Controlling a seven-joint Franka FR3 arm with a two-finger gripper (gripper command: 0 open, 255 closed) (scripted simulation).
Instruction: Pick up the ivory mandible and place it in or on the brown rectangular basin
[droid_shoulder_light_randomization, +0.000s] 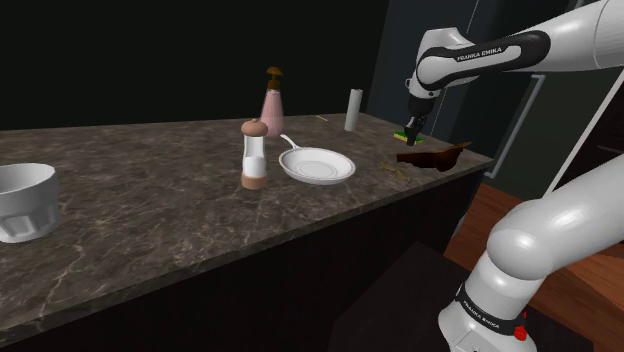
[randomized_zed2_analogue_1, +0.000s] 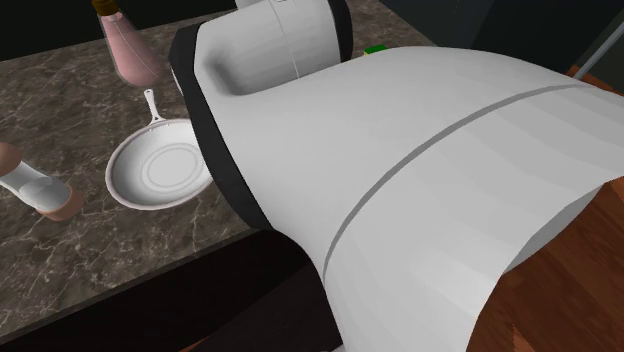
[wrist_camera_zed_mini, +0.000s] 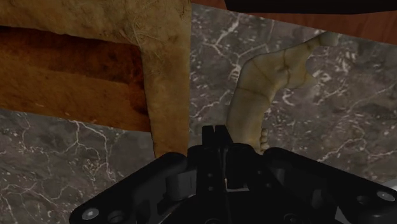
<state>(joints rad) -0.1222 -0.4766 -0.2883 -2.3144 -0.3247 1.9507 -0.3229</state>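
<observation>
The ivory mandible (wrist_camera_zed_mini: 257, 95) is a curved, yellowish bone lying on the dark marble counter (wrist_camera_zed_mini: 343, 108). Close beside it stands the brown rectangular basin (wrist_camera_zed_mini: 70, 76), with its tan rim (wrist_camera_zed_mini: 168, 76) nearest the bone. My black gripper (wrist_camera_zed_mini: 215, 136) hangs above the counter with its fingers met and nothing between them. The bone's near end lies just to one side of the fingertips. In the shoulder view the gripper (droid_shoulder_light_randomization: 411, 133) hovers over the counter's far right end, just above the dark brown basin (droid_shoulder_light_randomization: 432, 156).
A white frying pan (droid_shoulder_light_randomization: 317, 165), a pepper grinder (droid_shoulder_light_randomization: 254, 155), a pink bottle (droid_shoulder_light_randomization: 272, 105) and a white cylinder (droid_shoulder_light_randomization: 352, 110) stand on the counter (droid_shoulder_light_randomization: 150, 220). A white bowl (droid_shoulder_light_randomization: 22, 200) sits far left. A small green object (randomized_zed2_analogue_1: 375, 48) lies near the gripper. The counter edge drops to wooden floor (droid_shoulder_light_randomization: 600, 290).
</observation>
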